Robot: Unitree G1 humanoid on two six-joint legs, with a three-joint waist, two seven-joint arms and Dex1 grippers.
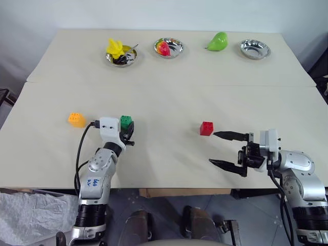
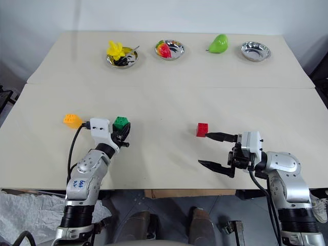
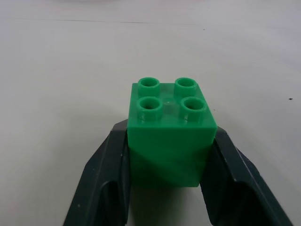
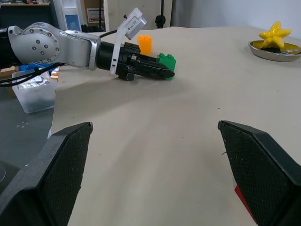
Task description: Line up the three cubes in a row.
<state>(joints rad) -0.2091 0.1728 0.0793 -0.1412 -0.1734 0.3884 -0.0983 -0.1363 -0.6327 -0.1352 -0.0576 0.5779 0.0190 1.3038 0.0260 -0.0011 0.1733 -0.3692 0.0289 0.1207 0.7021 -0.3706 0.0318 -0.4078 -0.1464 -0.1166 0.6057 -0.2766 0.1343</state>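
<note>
On the pale worktop (image 1: pixel 164 97), the left pincer (image 1: pixel 127 131) clamps the studded green plastic cube (image 1: pixel 126 122) near the front-left edge, likely to shift it between the orange cube (image 1: pixel 77 119) and red cube (image 1: pixel 206 128); the right pincer (image 1: pixel 226 149) gapes, empty, beside the red.

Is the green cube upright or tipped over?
Upright: the green cube rests flat on the table, studs facing up, gripped between the left gripper fingers.

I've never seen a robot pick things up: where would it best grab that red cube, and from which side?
By its two flat side walls, below the studs. The red cube sits upright on the table with free space around it. The open right gripper is level and nearest, so it would likely come in from the robot's right and close across those walls.
</note>
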